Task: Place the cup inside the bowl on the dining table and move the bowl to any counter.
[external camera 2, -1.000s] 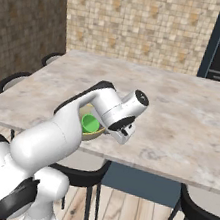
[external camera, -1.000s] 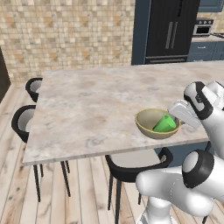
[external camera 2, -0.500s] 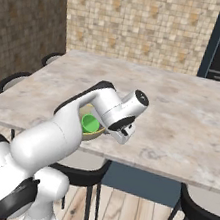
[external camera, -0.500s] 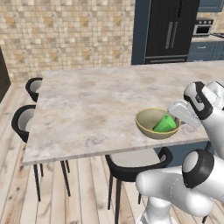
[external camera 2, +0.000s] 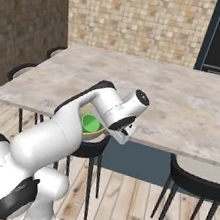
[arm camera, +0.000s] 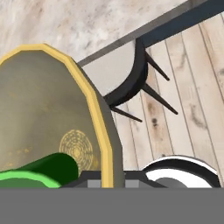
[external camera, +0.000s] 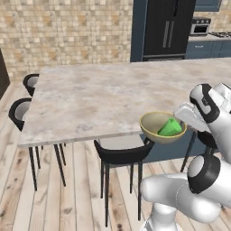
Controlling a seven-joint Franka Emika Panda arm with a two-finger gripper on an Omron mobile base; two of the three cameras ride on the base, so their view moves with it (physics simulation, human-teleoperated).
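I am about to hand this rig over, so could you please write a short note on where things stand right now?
Tool: shut on the rim of the bowl.
Cup: lying tilted inside the bowl.
Bowl: held at the near edge of the dining table, partly out past the edge above a black chair; whether it touches the top is unclear.
Done: cup in bowl, bowl gripped.
Left: carry the bowl to a counter at the back, set it down, release.

The bowl (external camera: 160, 127) hangs at right of centre, past the dining table (external camera: 99, 97) edge. The cup (external camera: 170, 127) lies tilted inside it.
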